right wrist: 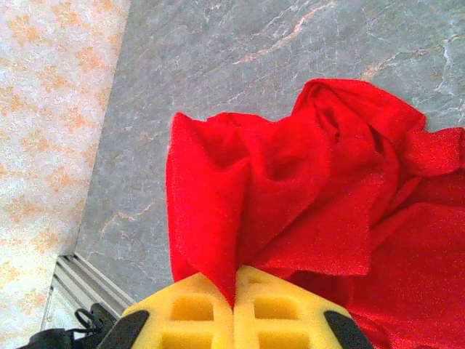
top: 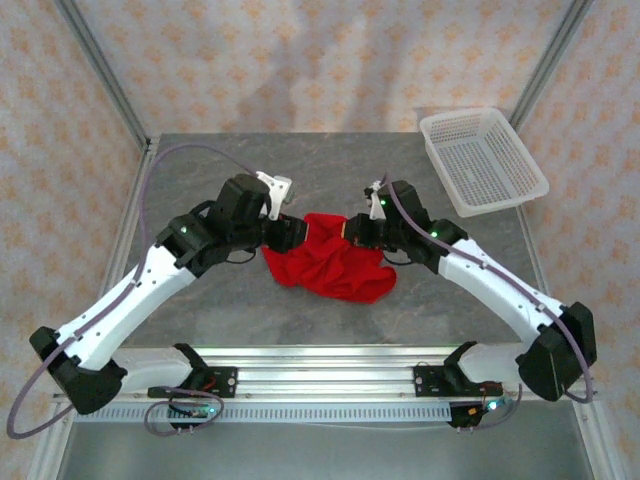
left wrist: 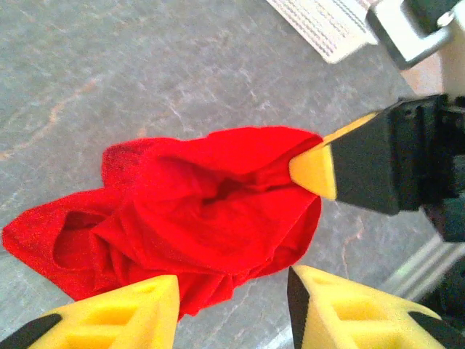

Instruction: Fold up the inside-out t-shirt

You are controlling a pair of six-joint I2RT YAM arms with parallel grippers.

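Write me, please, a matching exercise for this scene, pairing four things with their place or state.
1 t-shirt
2 basket
3 left hand
4 right hand

A shut on the t-shirt
B at the far right corner of the table
C crumpled mid-table
D open beside the t-shirt

Pairs: 1-C, 2-B, 3-D, 4-A

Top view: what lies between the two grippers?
The bunched red t-shirt spans the stretch between left gripper and right gripper, which pinches its edge; the left wrist view shows this too.
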